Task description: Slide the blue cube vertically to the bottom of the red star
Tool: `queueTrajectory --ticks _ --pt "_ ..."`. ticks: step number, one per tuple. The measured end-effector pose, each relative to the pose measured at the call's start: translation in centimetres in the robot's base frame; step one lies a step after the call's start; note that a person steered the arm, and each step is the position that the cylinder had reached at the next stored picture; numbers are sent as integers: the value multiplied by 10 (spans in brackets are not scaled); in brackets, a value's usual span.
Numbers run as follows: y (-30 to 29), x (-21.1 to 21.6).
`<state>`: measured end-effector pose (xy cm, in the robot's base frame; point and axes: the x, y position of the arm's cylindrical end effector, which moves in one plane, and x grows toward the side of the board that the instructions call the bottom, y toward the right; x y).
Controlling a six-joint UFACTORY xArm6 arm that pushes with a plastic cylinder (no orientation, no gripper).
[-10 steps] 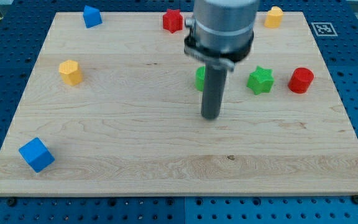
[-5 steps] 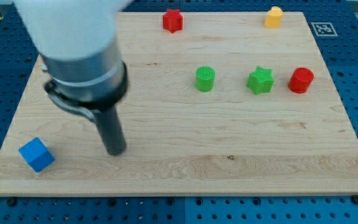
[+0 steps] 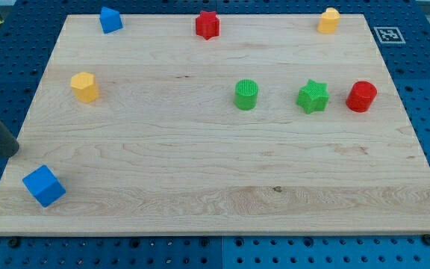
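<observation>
The blue cube sits near the board's bottom left corner. The red star is at the view's top, a little left of centre. My tip is at the view's left edge, just off the board's left side, up and left of the blue cube with a small gap between them. Only the rod's lower part shows.
A second blue block is at the top left. A yellow block is at the left and another yellow block at the top right. A green cylinder, a green star and a red cylinder stand in a row at the right.
My rod has swept from the board's middle to the left, and now stands at the left edge near the blue cube. No block has moved.
</observation>
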<state>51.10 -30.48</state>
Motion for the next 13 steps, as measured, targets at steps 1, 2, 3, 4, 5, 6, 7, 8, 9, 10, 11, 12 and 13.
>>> queueTrajectory --ticks 1,2,3,4,5,6,7,8,9,10,11,12,13 --pt "0 44" --pt "0 51" --pt "1 51" --pt "37 53" --pt "74 53" --pt "81 56" --pt "79 85" --pt "79 94" --pt "85 94" --pt "112 94" --pt "131 90" --pt "146 81" --pt "166 69"
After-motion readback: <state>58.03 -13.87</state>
